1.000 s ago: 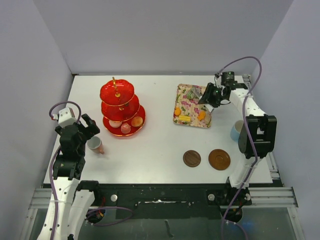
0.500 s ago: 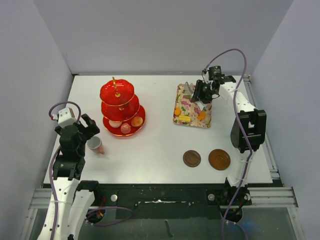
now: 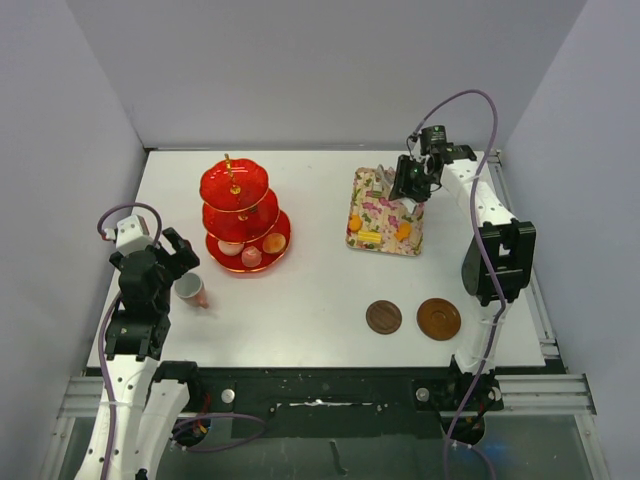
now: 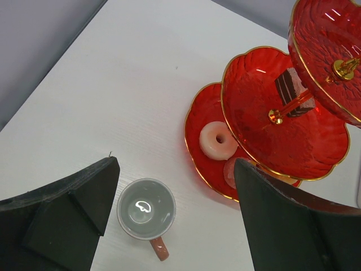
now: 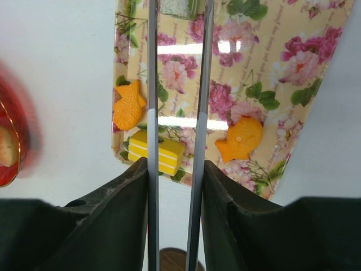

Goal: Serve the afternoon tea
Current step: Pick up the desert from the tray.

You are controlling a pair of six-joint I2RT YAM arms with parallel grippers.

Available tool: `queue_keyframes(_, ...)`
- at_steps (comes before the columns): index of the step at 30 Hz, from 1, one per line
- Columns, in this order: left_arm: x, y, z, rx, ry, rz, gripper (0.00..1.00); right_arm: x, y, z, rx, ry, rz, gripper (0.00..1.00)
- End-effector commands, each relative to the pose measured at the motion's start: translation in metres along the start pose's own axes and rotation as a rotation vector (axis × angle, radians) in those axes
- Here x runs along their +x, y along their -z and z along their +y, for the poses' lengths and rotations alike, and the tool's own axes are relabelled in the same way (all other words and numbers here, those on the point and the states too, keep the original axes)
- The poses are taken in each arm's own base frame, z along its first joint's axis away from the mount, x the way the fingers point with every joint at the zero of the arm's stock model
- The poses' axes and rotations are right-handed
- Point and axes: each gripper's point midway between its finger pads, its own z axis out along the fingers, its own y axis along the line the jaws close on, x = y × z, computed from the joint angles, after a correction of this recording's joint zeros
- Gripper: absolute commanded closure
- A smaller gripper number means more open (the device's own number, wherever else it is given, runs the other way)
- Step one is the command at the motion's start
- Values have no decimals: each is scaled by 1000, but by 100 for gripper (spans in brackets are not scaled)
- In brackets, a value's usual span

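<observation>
The red three-tier stand [image 3: 240, 215] [image 4: 282, 113] holds a pink doughnut [image 4: 218, 140] on its lowest plate and a chocolate slice [image 4: 290, 84] higher up. A pink cup [image 3: 190, 288] [image 4: 145, 210] stands upright on the table, and my left gripper [image 3: 165, 262] [image 4: 176, 169] hangs open above it. My right gripper [image 3: 410, 185] [image 5: 176, 169] is shut on metal tongs [image 5: 152, 84] over the floral tray [image 3: 385, 212] [image 5: 282, 51]. A grey-green piece [image 5: 177, 5] sits between the tong tips. Two orange fish sweets [image 5: 128, 104] [image 5: 241, 138] and a yellow layered cake [image 5: 169, 153] lie on the tray.
Two round brown saucers [image 3: 383, 317] [image 3: 438, 319] lie near the front right of the table. The right arm's elbow [image 3: 497, 262] hangs over the table's right edge. Grey walls close in the table on three sides.
The right arm has shifted only a little, still over the tray's far end with the tongs. The left arm and the pink cup have stayed put.
</observation>
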Motion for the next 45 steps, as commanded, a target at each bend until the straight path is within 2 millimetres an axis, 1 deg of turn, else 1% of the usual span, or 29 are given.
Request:
queue_keyframes(1,-21,1,-10,42,18,-74,18,-21,27,9,9,54,-81,64)
queue_keyframes(6,-22,2,-10,43,18,-76,18,-14,19,11,27,84,-48,64)
queue_keyframes(13,-22,2,-10,43,18,-76,19,-17,17,16,32,95,-49,64)
queue_keyframes(16,-22,2,-9,41,19,-78,18,-15,14,19,31,105,-39,64)
queue_keyframes(21,-22,2,-9,42,19,-78,18,-14,12,12,102,110,-41,64)
queue_keyframes(28,-22,2,-9,42,19,-78,18,-15,19,13,124,123,-58,64)
queue_keyframes(35,-22,2,-10,44,19,-78,18,-9,11,15,109,126,-27,64)
queue_keyframes(45,-22,2,-9,41,19,-79,18,-5,2,14,112,135,-2,63)
